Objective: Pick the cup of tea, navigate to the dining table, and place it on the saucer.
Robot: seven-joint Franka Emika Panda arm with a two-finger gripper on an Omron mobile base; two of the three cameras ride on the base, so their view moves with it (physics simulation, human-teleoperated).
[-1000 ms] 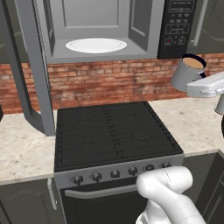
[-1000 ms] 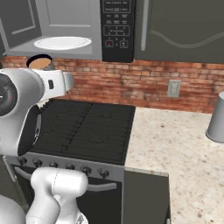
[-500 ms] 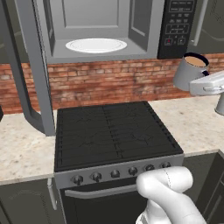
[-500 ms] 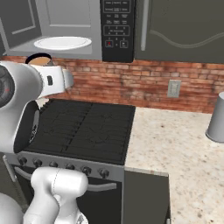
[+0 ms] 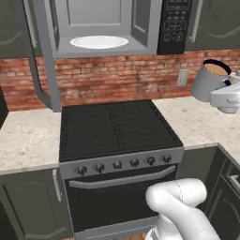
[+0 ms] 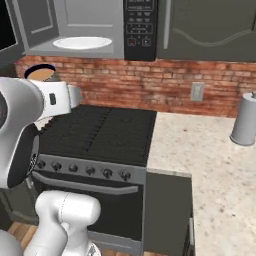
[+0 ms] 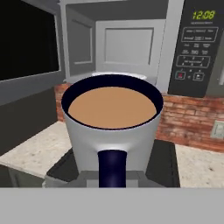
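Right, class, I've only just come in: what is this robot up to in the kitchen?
The white robot arm is holding the cup of tea in the air, its jaws shut on the dark handle, in front of the black stove. The cup is full of brown tea and roughly upright. Behind it the microwave stands open with a white plate inside. The cup is picked up, but not yet on a saucer.

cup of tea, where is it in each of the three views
Left base view: cup of tea at the right edge, tilted, level with the brick wall.
Right base view: its rim peeks over the white arm at upper left.
Hand view: centre, handle facing the camera.
Shared landmark: open microwave.
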